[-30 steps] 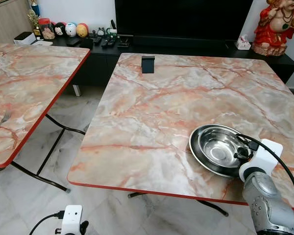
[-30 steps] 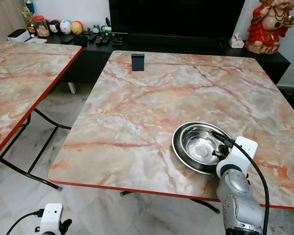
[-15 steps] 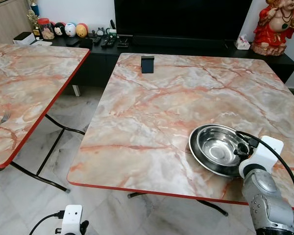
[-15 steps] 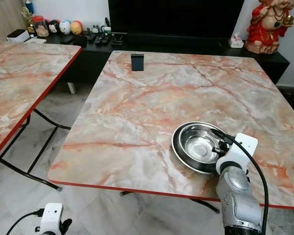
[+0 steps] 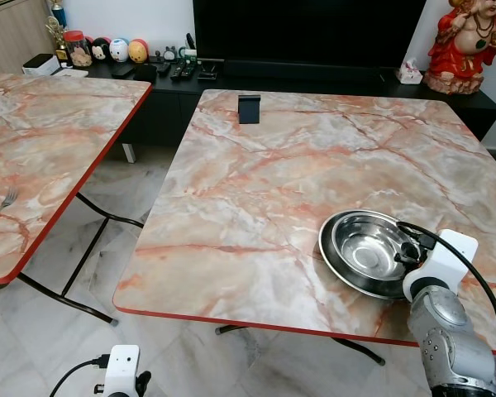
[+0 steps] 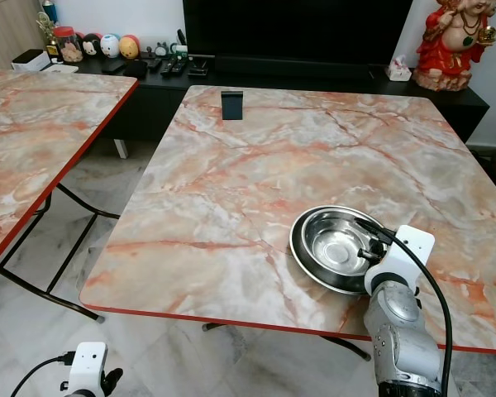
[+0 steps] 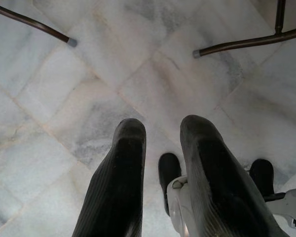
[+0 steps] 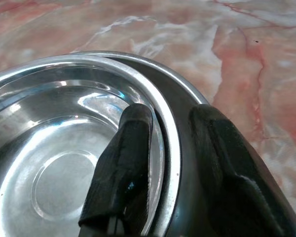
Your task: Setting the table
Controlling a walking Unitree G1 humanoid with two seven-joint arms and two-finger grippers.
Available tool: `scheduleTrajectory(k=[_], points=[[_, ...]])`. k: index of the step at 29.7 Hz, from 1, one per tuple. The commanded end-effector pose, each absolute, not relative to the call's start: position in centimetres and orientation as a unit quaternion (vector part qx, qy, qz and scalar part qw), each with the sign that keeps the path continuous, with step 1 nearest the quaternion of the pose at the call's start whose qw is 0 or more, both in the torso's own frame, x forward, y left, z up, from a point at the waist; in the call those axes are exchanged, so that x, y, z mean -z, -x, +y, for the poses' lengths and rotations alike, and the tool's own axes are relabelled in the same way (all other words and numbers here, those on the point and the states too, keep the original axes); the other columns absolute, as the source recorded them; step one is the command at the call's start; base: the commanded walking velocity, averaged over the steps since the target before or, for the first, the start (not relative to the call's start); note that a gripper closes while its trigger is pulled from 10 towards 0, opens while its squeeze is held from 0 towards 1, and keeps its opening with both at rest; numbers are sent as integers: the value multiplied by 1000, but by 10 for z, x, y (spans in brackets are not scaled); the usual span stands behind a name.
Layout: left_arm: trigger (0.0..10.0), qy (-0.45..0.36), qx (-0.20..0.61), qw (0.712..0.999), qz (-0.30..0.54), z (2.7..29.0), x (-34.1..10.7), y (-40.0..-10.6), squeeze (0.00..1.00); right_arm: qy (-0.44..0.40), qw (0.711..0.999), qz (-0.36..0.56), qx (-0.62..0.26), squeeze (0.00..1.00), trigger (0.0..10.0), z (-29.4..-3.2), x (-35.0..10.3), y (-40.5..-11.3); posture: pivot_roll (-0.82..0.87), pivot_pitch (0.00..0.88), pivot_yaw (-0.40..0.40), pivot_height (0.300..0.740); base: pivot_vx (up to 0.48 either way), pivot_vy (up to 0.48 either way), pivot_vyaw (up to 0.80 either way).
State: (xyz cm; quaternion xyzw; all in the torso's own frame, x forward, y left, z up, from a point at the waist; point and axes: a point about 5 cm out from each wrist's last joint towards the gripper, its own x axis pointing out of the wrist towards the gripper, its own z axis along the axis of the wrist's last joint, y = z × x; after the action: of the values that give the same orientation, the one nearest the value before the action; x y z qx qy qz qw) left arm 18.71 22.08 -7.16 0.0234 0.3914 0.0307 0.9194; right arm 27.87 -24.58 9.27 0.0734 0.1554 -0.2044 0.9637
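Observation:
A shiny steel bowl [image 5: 365, 251] sits inside a wider steel plate [image 5: 337, 269] near the front right of the marble table [image 5: 256, 182]. My right gripper [image 5: 410, 248] is at the bowl's right side. In the right wrist view the gripper [image 8: 170, 116] stands open astride the bowl's rim [image 8: 170, 148], one finger inside the bowl and the other over the plate, with a gap on the outer side. My left gripper [image 7: 163, 131] hangs open over the tiled floor below the table's front edge.
A second marble table [image 5: 58, 132] stands to the left, with a fork [image 5: 2, 203] near its edge. A small black stand [image 5: 249, 108] is at the far side of my table. Behind are a dark TV console [image 5: 314, 78] and a red statue [image 5: 463, 41].
My right wrist shifted slightly up a second ago and has stayed still since. The bowl and plate remain in place.

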Motion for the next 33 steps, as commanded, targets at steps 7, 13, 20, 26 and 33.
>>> scheduleTrajectory(k=[7,13,20,26,33], points=[[10000,-13,-33,918,396,220,72,-186,0,-60,964,137,221,0,10000,-253,-106,-281,9,0,-26,724,0,0,0],[10000,-11,-32,917,396,220,73,-187,0,-55,962,140,227,0,10000,-255,-106,-280,7,0,-24,724,0,0,0],[10000,-11,-33,918,396,220,72,-187,0,-55,963,135,228,0,10000,-255,-108,-281,8,0,-25,724,0,0,0],[10000,-11,-33,918,396,220,72,-187,0,-61,964,119,228,0,10000,-255,-112,-283,8,0,-26,724,0,0,0],[10000,-17,-33,920,391,220,72,-187,0,-73,978,30,192,0,10000,-242,-128,-292,-2,0,-23,724,0,0,0]])
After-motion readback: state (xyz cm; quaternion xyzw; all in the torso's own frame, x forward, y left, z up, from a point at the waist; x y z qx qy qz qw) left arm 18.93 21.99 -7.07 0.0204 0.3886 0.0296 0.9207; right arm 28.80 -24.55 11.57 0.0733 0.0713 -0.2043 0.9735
